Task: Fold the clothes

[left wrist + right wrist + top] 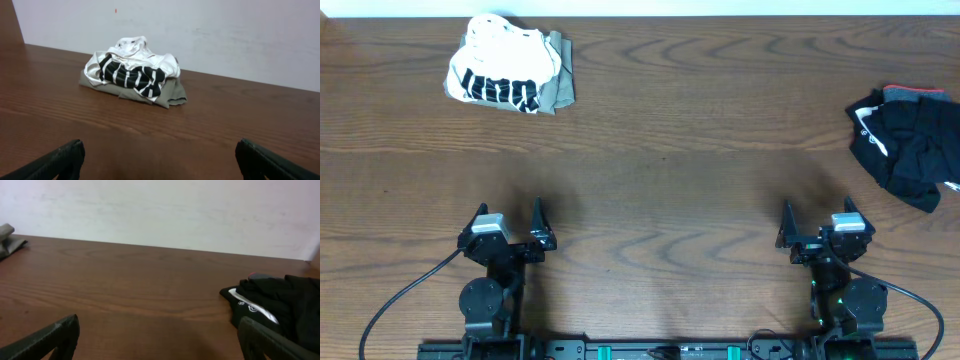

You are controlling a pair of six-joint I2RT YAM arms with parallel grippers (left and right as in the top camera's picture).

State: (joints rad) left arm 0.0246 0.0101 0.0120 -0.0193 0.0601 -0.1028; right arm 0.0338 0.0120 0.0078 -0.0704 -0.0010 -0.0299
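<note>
White T-shirt (500,65) atop khaki garment (563,85), perhaps trousers

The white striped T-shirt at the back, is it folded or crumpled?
Crumpled: the T-shirt sits bunched in a lumpy heap on beige trousers.

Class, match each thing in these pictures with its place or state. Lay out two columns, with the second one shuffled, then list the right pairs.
Column one
1. white T-shirt
2. khaki trousers
3. black bundle
4. left claw

Column two
A. at the far right of the table
B. open, holding nothing
C. crumpled on top of another garment
D. underneath, showing at one side

Pairs: 1-C, 2-D, 3-A, 4-B
</note>
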